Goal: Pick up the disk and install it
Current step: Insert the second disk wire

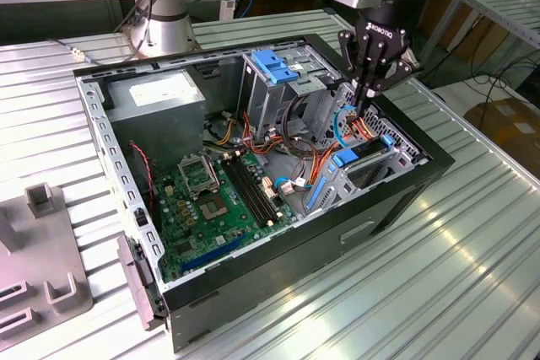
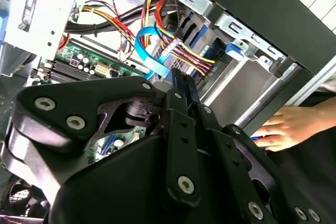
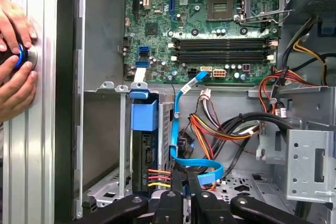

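The disk [image 1: 368, 152] [image 3: 144, 153] stands on edge in the bay at the case's [image 1: 278, 250] front corner, its blue carrier facing up, so it looks already slotted in. The end effector [image 1: 364, 104] [image 3: 185, 182] hangs inside the case just above that bay. Its fingers are clenched together and, as far as I can tell, hold something thin.

I judge the step in hand to be seating the disk. Any push should go straight down along the bay rails, landing on the carrier rather than the drive body. The closed fingertips should stay off the blue cable [image 3: 177, 109] that loops right beside the disk and off the bundle of coloured wires next to it.

How deep the disk sits cannot be made out, since the bay wall hides its lower edge. In the second wrist view the end effector's own body covers its fingertips and whatever lies under them. Outside the case, a person's hands [image 3: 16, 72] rest on the desk [image 1: 439, 259] around a small blue-ringed object I cannot identify.
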Controlling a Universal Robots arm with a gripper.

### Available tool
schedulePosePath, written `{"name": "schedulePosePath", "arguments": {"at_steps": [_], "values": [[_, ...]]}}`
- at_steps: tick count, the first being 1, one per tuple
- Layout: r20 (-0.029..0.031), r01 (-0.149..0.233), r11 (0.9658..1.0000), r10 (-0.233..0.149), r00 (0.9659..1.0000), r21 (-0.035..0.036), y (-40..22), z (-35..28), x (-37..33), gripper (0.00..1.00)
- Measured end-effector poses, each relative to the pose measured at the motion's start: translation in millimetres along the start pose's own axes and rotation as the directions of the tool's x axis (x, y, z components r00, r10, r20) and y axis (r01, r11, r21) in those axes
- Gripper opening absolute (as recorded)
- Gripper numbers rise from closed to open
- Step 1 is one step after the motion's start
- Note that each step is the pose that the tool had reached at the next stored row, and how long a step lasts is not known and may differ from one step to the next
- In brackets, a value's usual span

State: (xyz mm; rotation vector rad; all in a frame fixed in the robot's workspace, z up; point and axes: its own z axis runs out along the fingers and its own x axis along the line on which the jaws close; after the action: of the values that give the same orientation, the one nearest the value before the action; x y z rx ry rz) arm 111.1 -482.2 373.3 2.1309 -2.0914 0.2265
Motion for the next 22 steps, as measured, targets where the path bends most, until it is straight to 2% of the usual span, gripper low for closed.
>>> {"name": "schedulePosePath", "arguments": {"at_steps": [3,4,5,6,8,9,11,12,17,18,22], "values": [[0.0023,0.0,1.0,0.0,1.0,0.0001,0.3,1.8,7.7,0.16],[0.0045,0.0,1.0,0.0,1.0,0.0001,0.4,2.4,10.0,0.16],[0.0098,0.0,1.0,0.0,1.0,0.0002,0.6,3.2,13.3,0.16],[0.018,0.0,1.0,0.0,0.9998,0.0004,0.9,3.9,16.3,0.16],[0.0487,0.0,1.0,0.0,0.9988,0.0009,1.8,6.0,24.0,0.16],[0.0541,0.0,1.0,0.0,0.9985,0.001,2.6,7.5,28.9,0.16],[0.0564,0.0,1.0,0.0,0.9984,0.0021,6.0,9.5,34.1,0.16],[0.0572,0.001,1.0,-0.001,0.9984,0.0054,7.8,10.0,34.9,0.16],[0.0566,0.001,0.9993,-0.003,0.9984,0.0379,12.6,10.7,35.7,0.16],[0.0565,0.001,0.9992,-0.003,0.9984,0.0405,12.9,10.8,35.7,0.16],[0.0565,0.001,0.9992,-0.004,0.9984,0.0407,12.9,10.8,35.7,0.16]]}}
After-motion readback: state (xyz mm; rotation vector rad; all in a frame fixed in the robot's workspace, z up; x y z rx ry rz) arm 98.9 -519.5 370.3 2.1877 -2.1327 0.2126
